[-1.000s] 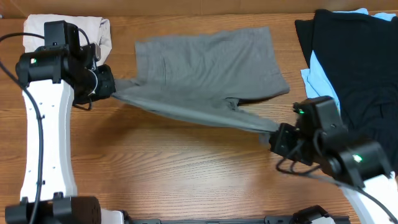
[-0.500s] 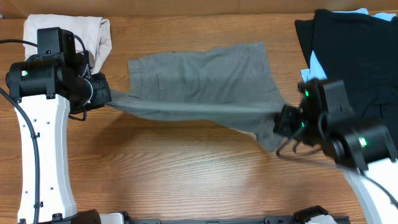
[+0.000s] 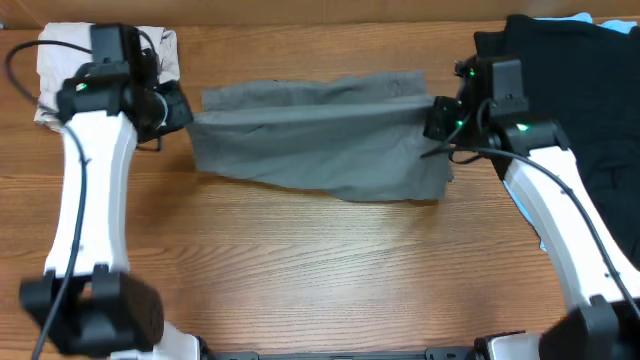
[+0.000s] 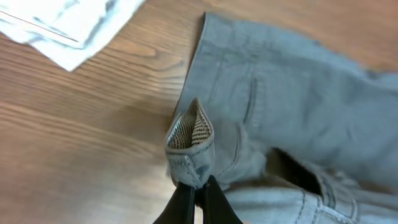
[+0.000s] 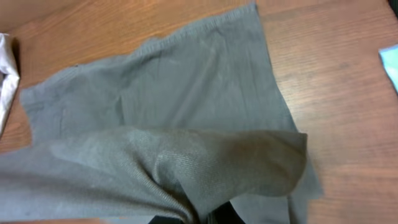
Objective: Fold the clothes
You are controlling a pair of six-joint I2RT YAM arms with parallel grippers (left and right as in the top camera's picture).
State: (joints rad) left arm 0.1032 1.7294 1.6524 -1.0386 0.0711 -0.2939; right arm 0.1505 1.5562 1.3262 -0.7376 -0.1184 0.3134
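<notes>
Jaws on your left gripper and right gripper pinch tight on the shorts, far-centre on the table; you've just hauled the near edge over to the far one, so half-fold's nearly down.

- Overhead view looks straight down from well above the grey shorts, with the table all around them.
- Left wrist view sits close over their left end, looking down across them.
- Right wrist view sits close over their right end, facing left along them.
- All three share the shorts; overhead and left wrist also share the pale cloth beyond their left end.
</notes>
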